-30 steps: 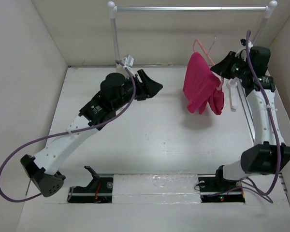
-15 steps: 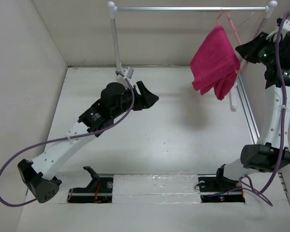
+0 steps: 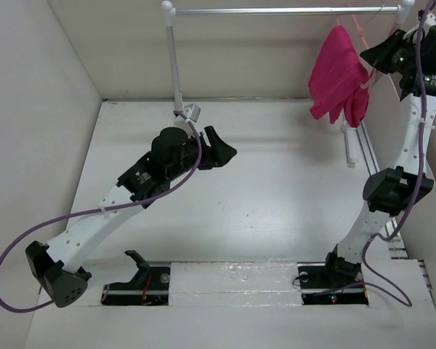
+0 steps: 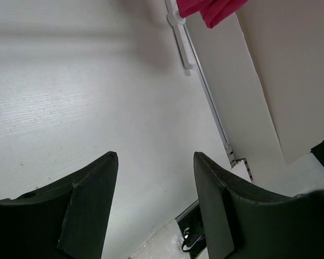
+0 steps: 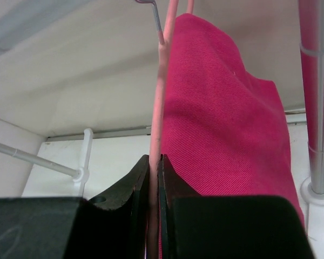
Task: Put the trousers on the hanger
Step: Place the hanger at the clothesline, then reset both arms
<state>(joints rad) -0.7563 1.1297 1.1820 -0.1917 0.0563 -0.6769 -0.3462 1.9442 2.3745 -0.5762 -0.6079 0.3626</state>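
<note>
Trousers (image 3: 338, 73) over hanger (image 5: 157, 108), long axis near-vertical.

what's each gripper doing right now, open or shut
Left gripper: open, holding nothing.
Right gripper: shut on the hanger, with the trousers draped over it.

Stretched upward, right end effector (image 5: 154, 161) pinches closed (left end effector (image 4: 155, 156) gapes, lower)
</note>
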